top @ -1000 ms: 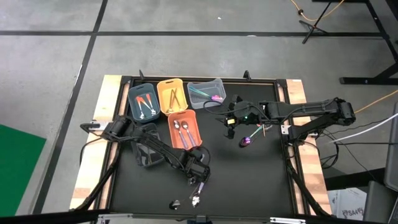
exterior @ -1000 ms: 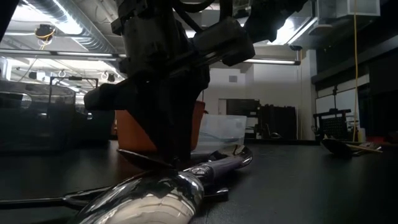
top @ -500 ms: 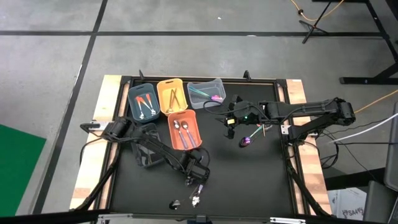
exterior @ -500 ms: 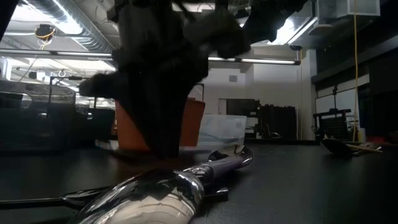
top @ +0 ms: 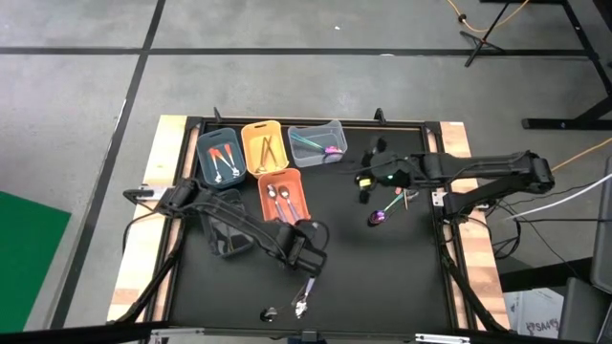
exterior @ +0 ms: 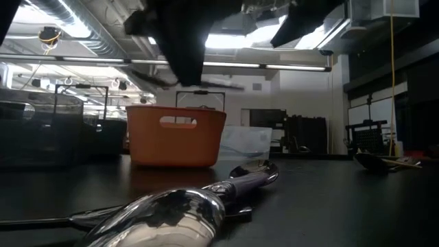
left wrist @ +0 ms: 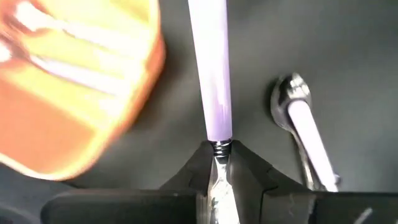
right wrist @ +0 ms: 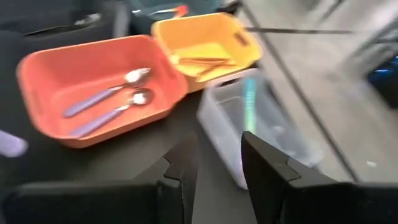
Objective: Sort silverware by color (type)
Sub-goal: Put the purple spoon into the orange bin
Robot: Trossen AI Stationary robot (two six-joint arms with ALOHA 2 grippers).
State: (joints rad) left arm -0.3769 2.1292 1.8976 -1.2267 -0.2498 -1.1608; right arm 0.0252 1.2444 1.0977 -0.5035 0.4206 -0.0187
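Left wrist view puts the thing I care about right in front of me: a spoon or fork with a pale lilac handle and a shiny silver neck (left wrist: 210, 68), its metal end pinched between the two dark fingers of my left gripper (left wrist: 219, 163), which stands nearly closed on it. The long axis of the handle runs straight out ahead of my fingers, and I carry it clear of the black desk (top: 382, 277). Which end piece it has I cannot tell, since that part sits inside my grip.

Just beside the handle's far end lies the orange rectangular plastic bin (left wrist: 74, 93), and from above that orange bin (top: 281, 199) is just beyond my left gripper (top: 304, 250), already holding two lilac-handled silver spoons (right wrist: 109, 102). So I judge the coming move is a short carry to the side, then a release into that bin.

A second lilac-handled silver piece (left wrist: 305, 127) lies on the desk near me.

My right gripper (top: 368, 182), fingers apart and holding nothing, hovers near the clear plastic bin (top: 316, 141), farther from this job.
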